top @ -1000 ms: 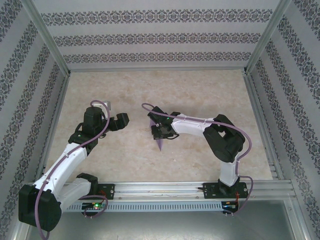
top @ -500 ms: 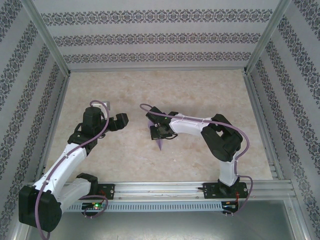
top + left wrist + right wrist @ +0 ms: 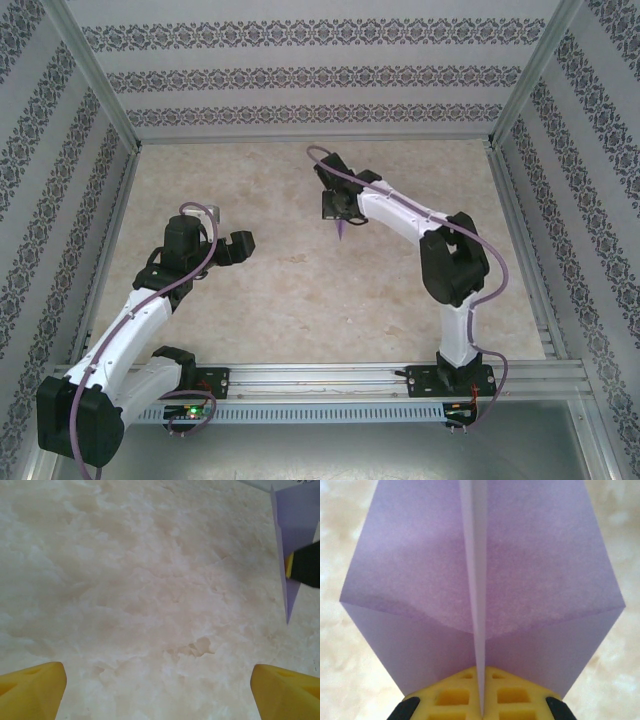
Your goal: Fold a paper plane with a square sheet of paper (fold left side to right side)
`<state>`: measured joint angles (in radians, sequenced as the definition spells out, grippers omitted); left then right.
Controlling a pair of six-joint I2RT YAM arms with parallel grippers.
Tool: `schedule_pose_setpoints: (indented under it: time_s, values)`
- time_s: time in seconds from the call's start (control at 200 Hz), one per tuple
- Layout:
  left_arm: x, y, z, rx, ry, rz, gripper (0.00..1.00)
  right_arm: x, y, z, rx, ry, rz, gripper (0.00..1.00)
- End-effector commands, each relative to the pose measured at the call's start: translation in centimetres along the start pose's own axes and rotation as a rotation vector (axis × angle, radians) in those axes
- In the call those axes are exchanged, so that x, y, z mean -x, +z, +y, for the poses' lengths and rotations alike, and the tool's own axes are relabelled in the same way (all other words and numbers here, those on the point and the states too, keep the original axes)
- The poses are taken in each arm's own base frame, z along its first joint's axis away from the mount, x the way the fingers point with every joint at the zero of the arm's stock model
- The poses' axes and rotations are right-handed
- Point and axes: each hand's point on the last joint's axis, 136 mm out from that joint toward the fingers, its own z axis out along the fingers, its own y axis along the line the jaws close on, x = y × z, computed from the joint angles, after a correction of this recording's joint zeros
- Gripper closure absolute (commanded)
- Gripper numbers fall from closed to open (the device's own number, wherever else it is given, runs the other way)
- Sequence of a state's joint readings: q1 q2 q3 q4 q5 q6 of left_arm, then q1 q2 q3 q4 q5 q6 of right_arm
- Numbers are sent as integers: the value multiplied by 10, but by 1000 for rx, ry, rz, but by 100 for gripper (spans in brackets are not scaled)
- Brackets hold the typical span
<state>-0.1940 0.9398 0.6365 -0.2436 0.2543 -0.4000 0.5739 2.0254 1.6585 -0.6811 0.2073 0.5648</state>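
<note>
The paper plane [image 3: 341, 226] is a slim lavender dart whose sharp point faces the near side, in the middle of the table towards the back. My right gripper [image 3: 336, 206] is shut on it. In the right wrist view the yellow fingers [image 3: 450, 697] pinch the plane's [image 3: 420, 580] centre fold, and its wings spread out to both sides. My left gripper [image 3: 241, 246] stands open to the left of it, apart from the paper, with nothing between its yellow fingertips [image 3: 35, 687]. The left wrist view catches the plane [image 3: 295, 525] at its upper right edge.
The table [image 3: 250, 180] has a pale marbled top. Patterned walls [image 3: 300, 80] and metal frame posts [image 3: 515, 200] close it in at the back and both sides. A metal rail [image 3: 330, 378] with the arm bases runs along the near edge.
My right arm has stretched towards the back and right, carrying the plane away from the table's middle. The left arm has stayed where it was.
</note>
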Motion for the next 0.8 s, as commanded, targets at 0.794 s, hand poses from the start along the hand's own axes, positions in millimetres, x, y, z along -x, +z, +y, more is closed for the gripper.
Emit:
schedule_pose_setpoints:
  time_s: [0.794]
  values:
    - [-6,8,-5,-45,-5,82,3,-22,84,-21,-44,-40,229,95]
